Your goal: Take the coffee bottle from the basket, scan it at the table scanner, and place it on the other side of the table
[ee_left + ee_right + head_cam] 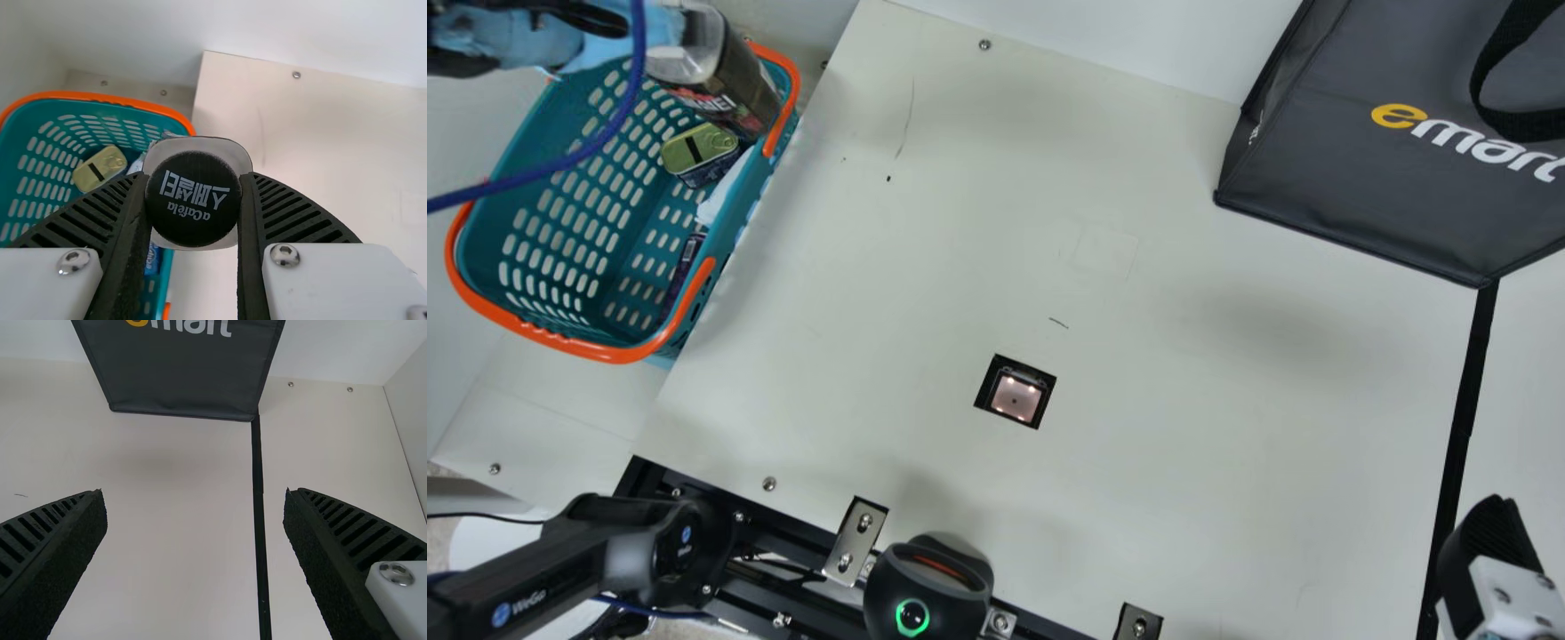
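Cream-topped bench (1183, 480) against a pale wall, with a square scanner (1016, 397) set into its surface. At the bench's left edge sits a teal shopping basket (596, 231) with orange handles; a small tin (699, 148) lies inside. The dark coffee bottle (729, 89) is tilted at the basket's far end, its black cap gripped between the ribbed fingers of the left pincer (194, 179). Whether its base has cleared the rim, I cannot tell. The right pincer (194, 493) is spread wide and holds nothing, over the bench's right side, nearer the robot than a dark grey shopping bag (1369, 151). The step in hand appears to be taking the bottle out. Next, it likely needs lifting past the rim, carrying to the scanner, and turning its barcode towards the glass.
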